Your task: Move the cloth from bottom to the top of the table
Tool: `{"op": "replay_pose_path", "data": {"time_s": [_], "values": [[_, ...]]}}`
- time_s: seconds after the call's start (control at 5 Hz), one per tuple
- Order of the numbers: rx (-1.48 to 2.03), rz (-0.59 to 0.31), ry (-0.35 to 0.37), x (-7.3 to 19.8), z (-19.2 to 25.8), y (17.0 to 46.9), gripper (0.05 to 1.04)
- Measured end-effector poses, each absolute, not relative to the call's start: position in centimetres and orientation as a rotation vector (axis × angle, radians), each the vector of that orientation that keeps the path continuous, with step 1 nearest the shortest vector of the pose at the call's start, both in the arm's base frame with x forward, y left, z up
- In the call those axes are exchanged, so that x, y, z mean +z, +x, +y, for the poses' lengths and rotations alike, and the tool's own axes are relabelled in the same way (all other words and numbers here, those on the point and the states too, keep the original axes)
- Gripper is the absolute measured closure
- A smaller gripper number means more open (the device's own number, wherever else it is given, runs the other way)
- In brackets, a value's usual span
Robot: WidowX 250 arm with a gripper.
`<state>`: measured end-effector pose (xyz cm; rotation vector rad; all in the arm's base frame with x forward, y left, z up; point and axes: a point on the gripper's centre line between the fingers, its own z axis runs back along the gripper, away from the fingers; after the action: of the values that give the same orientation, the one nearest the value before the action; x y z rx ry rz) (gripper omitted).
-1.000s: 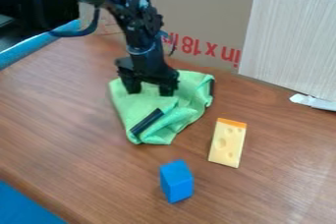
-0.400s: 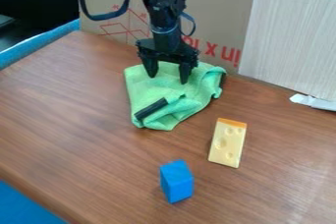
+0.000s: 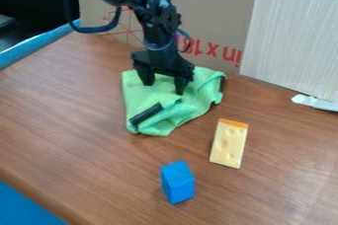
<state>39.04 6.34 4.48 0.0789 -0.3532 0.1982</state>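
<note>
Fingers are standing apart, any pinch unclear, as the black two-finger gripper and rumpled green fabric cloth are slipping toward seven o'clock, losing slight progress.

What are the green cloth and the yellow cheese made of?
The green cloth looks like soft, fuzzy fabric, maybe microfiber, because it folds and wrinkles. The cheese seems to be a toy of smooth plastic or painted wood: it has straight edges and neat round holes, but I can't tell which.
</note>
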Motion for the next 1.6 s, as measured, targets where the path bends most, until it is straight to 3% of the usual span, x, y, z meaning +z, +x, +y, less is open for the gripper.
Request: {"op": "replay_pose_path", "data": {"time_s": [0.4,1.2,1.6], "values": [[0.130,-0.337,0.051,4.2,5.3,34.8,0.085],[-0.008,-0.335,0.106,4.1,4.5,27.2,0.085],[0.010,-0.339,0.114,4.4,5.0,28.7,0.085]]}}
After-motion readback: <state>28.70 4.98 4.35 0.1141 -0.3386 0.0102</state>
